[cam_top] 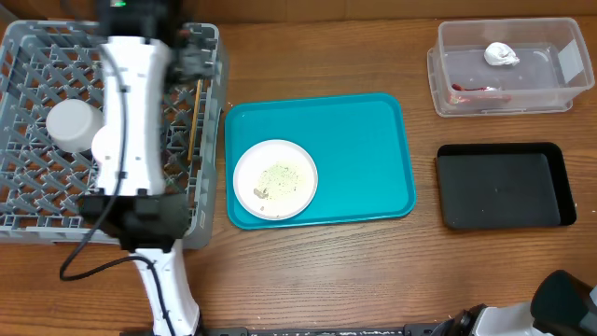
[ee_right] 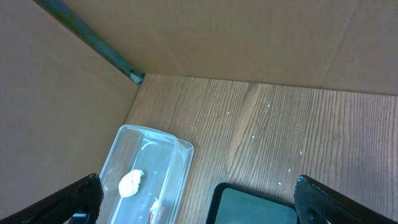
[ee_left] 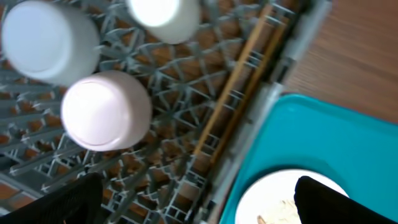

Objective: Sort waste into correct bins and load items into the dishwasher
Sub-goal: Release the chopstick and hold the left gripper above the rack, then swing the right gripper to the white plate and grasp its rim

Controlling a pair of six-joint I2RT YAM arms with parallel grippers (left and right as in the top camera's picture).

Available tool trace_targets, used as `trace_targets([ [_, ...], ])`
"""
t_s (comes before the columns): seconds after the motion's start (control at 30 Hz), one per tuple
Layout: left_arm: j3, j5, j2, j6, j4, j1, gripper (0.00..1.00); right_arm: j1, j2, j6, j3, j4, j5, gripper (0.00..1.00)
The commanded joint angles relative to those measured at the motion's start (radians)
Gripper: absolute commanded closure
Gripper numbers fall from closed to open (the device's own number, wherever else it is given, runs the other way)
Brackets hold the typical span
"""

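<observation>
The grey dishwasher rack (cam_top: 28,201) stands at the left with my left arm (cam_top: 131,121) stretched over it. Three white cups or bowls (ee_left: 106,111) lie upside down in the rack (ee_left: 180,186), and the wooden chopsticks (ee_left: 236,93) rest along its right wall. My left gripper (ee_left: 199,208) hangs open and empty above the rack's right part, near the teal tray (ee_left: 323,137). The white plate (cam_top: 275,179) on that tray carries rice-like food bits. The clear tub (cam_top: 550,89) holds a paper wad (cam_top: 501,54) and a red-and-white wrapper (cam_top: 476,91). My right gripper (ee_right: 202,208) is open, well short of the tub (ee_right: 146,171).
The shallow black tray (cam_top: 504,185) lies in front of the clear tub at the right. A brown cardboard wall (ee_right: 186,37) stands behind the table. My right arm (cam_top: 560,303) is raised at the table's front right corner.
</observation>
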Motion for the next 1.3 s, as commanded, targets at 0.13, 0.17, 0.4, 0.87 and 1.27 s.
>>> trace_targets([
  [0.13,0.008,0.094,0.002,-0.032,-0.004,0.08,0.0,0.002,-0.005,0.008,0.0,0.005,0.007,0.0],
  [0.17,0.008,0.094,0.002,-0.032,-0.004,0.083,0.0,0.002,-0.005,0.008,0.0,0.005,0.007,0.0],
  [0.4,0.008,0.094,0.002,-0.032,-0.004,0.089,0.0,0.002,-0.005,0.043,0.0,0.026,-0.014,0.0],
  [0.87,0.008,0.094,0.002,-0.032,-0.004,0.085,0.0,0.291,-0.003,-0.13,-0.109,-0.214,-0.972,0.0],
  [1.27,0.008,0.094,0.002,-0.032,-0.004,0.085,0.0,0.957,0.028,-0.155,-0.496,0.077,-0.394,0.0],
])
